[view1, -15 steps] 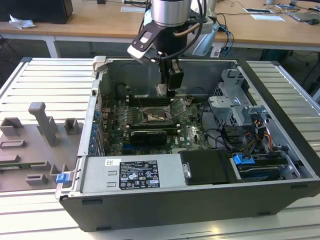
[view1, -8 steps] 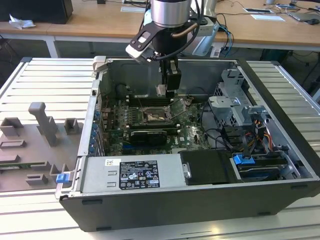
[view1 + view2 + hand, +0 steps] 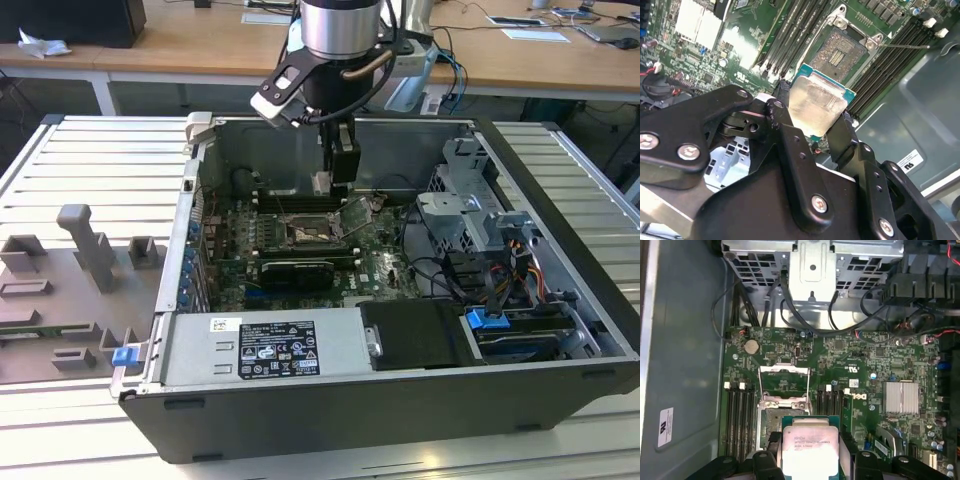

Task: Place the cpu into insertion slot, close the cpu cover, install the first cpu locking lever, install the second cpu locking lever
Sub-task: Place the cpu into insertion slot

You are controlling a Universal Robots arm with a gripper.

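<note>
In the second wrist view the black jaws lie nearest, clenched on two opposite edges of the cpu (image 3: 816, 102). The chip hangs above the insertion slot (image 3: 842, 52), apart from it.

In the first wrist view the cpu cover (image 3: 784, 376) stands raised open beyond the chip.

In the exterior view the arm hangs inside the computer case (image 3: 560, 180).

Doing this step well likely means squaring the chip's edges to the socket rim and lowering it level, without force. The chip is flat and square, with a pale silver top on a green border.
</note>
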